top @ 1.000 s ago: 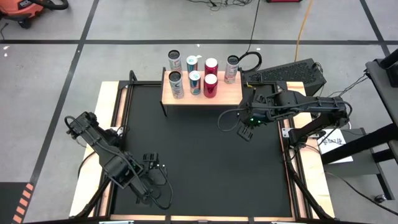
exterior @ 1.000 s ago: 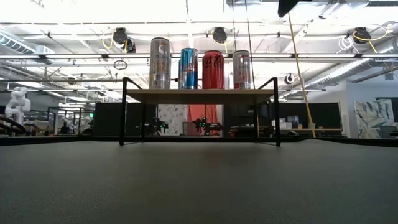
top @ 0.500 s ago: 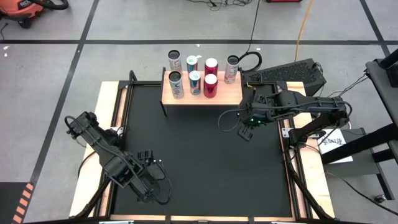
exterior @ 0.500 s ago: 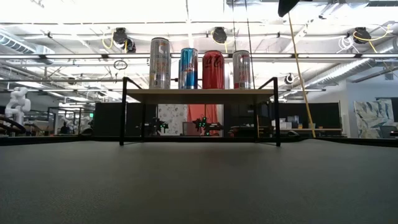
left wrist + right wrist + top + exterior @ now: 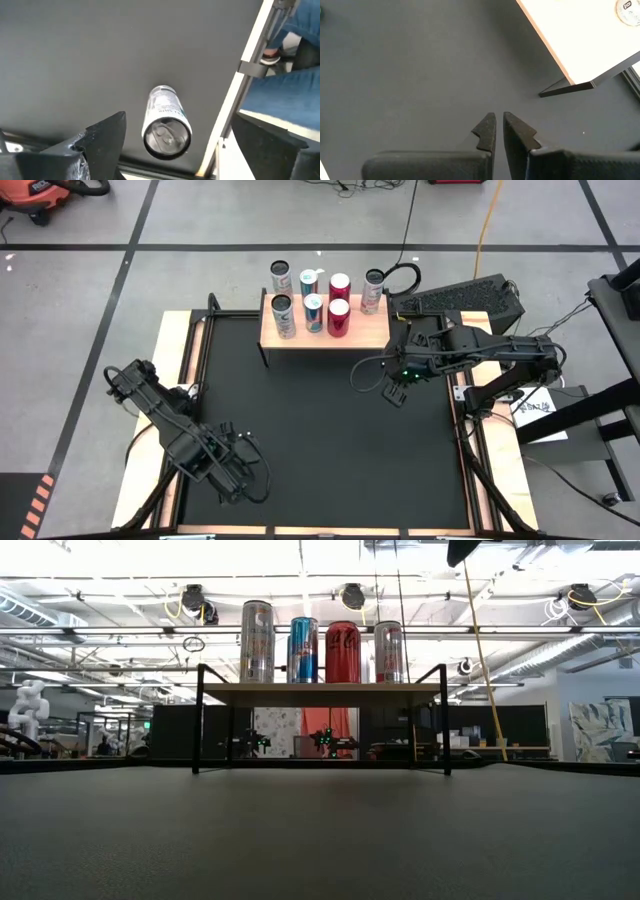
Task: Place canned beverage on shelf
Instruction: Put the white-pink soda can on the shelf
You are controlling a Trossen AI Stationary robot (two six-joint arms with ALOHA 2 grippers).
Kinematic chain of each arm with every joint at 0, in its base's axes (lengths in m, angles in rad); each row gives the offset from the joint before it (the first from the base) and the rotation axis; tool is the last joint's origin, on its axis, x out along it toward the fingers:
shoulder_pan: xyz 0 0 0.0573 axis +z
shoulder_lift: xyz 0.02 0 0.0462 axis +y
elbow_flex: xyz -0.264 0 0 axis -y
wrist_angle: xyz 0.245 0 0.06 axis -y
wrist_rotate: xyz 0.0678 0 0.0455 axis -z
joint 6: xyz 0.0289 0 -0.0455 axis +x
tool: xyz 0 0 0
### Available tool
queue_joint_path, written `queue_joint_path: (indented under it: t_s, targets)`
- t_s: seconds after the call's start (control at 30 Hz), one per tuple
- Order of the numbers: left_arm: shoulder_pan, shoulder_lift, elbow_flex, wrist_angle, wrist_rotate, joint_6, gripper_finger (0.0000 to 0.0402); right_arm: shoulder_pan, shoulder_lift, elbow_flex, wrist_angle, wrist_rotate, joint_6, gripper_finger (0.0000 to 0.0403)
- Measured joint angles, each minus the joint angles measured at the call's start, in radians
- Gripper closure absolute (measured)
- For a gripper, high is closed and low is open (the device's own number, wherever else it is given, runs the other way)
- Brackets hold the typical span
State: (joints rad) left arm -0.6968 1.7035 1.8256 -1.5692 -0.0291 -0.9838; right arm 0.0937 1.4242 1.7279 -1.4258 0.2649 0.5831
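A silver canned beverage [image 5: 166, 125] stands upright on its base on the black mat [image 5: 320, 430]. It shows only in the left wrist view. My left gripper [image 5: 180, 137] hangs over it near the table's near left corner, pointing down and open, with a finger on either side and clear of the can. In the high view this gripper [image 5: 235, 452] hides the can. The shelf [image 5: 300, 335], a light-wood board on black legs, stands at the far edge and carries several upright cans [image 5: 318, 643]. My right gripper [image 5: 395, 392] hovers shut in front of the shelf's right end.
The mat's wooden border [image 5: 235, 100] runs close beside the can. A person's jeans and shoe [image 5: 287, 40] show beyond that border. The shelf's board corner and black leg [image 5: 570, 86] lie just ahead of my right gripper [image 5: 499, 120]. A dark keyboard-like box [image 5: 460, 298] sits at the far right.
My left gripper has turned about its downward axis while staying over the same spot, and it stays open. The cans and the shelf have not moved.
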Motion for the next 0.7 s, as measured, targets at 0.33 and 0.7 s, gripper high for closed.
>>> queue_joint_path:
  t_s: [0.33,0.7]
  targets:
    - [-0.02,0.014,0.0,-0.001,0.012,-0.058,0.0048,0.0,0.0,0.0,0.0,0.0,0.0,0.0385]
    - [-0.065,0.029,-0.109,-0.002,0.021,-0.075,0.0048,0.0,0.0,0.0,0.0,0.0,0.0,0.0385]
